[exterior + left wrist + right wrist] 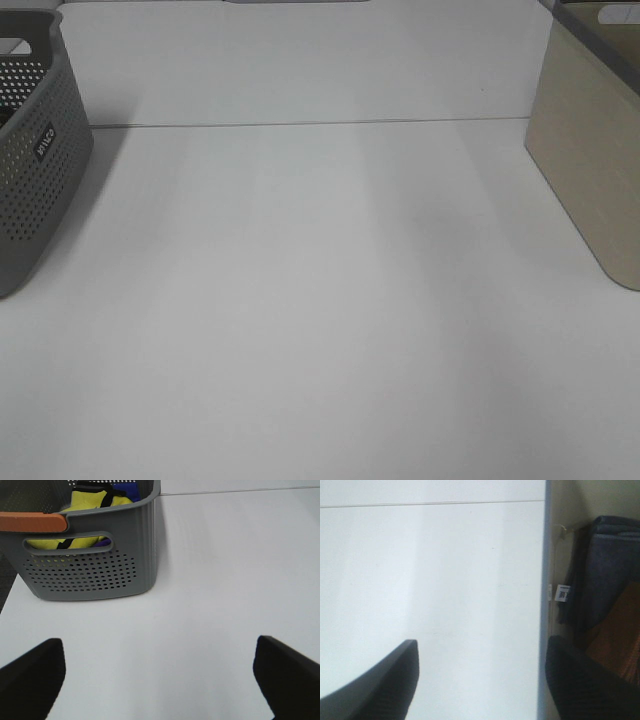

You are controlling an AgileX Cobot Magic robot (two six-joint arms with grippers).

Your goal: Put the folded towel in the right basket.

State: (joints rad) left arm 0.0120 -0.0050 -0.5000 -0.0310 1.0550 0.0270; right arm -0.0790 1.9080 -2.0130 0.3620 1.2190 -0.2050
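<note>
The right basket (590, 170) is beige with a grey rim and stands at the table's right edge. In the right wrist view its rim (543, 580) shows, and a dark grey-blue folded towel (612, 565) with a white tag lies inside it, next to something orange-brown (615, 645). My right gripper (480, 680) is open and empty, with one finger over the table and the other over the basket. My left gripper (160, 680) is open and empty above the table, in front of the grey basket. Neither gripper shows in the exterior view.
A grey perforated basket (35, 170) stands at the table's left edge. In the left wrist view it (90, 570) holds yellow cloth (92, 502) and something blue, and an orange handle (32, 522) lies across its rim. A seam (300, 123) crosses the white table.
</note>
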